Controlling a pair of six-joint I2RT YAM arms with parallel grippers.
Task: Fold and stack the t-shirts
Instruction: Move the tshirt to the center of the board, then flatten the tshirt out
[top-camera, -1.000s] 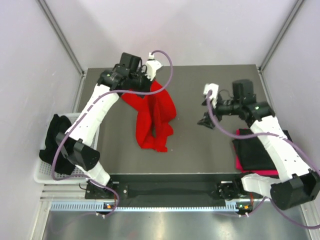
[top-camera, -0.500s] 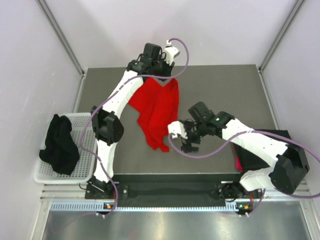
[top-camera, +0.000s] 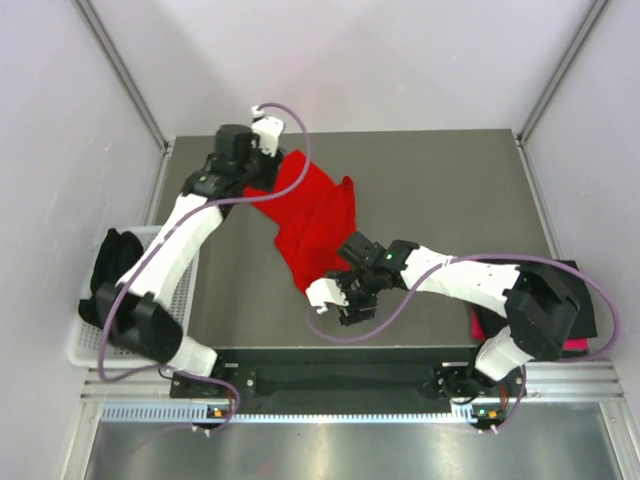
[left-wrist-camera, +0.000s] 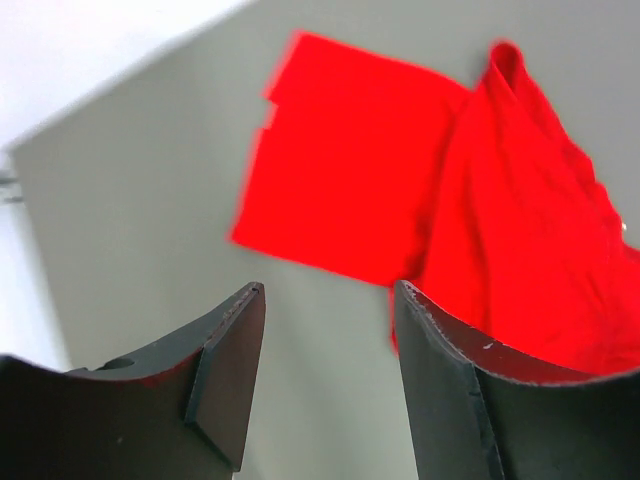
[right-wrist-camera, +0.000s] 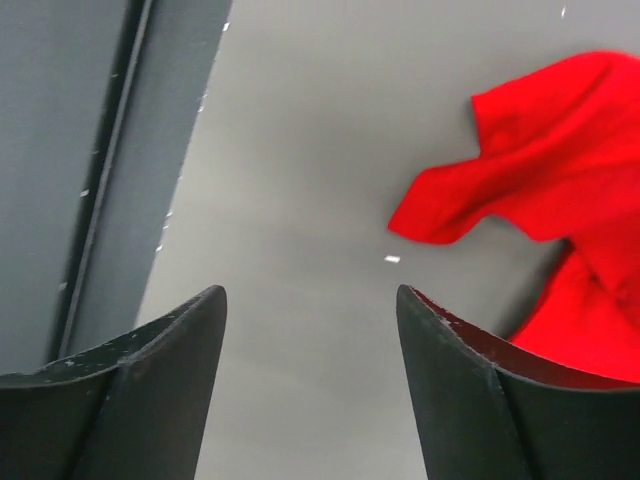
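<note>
A bright red t-shirt lies crumpled on the dark table, left of centre. My left gripper hovers at the shirt's far left corner, open and empty; its wrist view shows the red t-shirt ahead of the left gripper. My right gripper is open over bare table just right of the shirt's near tip. In the right wrist view the red t-shirt lies ahead and to the right of the right gripper. A black t-shirt is heaped in the basket.
A white mesh basket stands off the table's left side. At the right edge a folded black shirt lies on a pinkish-red one. The right gripper is close to the table's near edge.
My left gripper opened and let go of the red t-shirt, then drew back left; the shirt settled onto the table. The right arm swept left and nearer, to the shirt's near tip.
</note>
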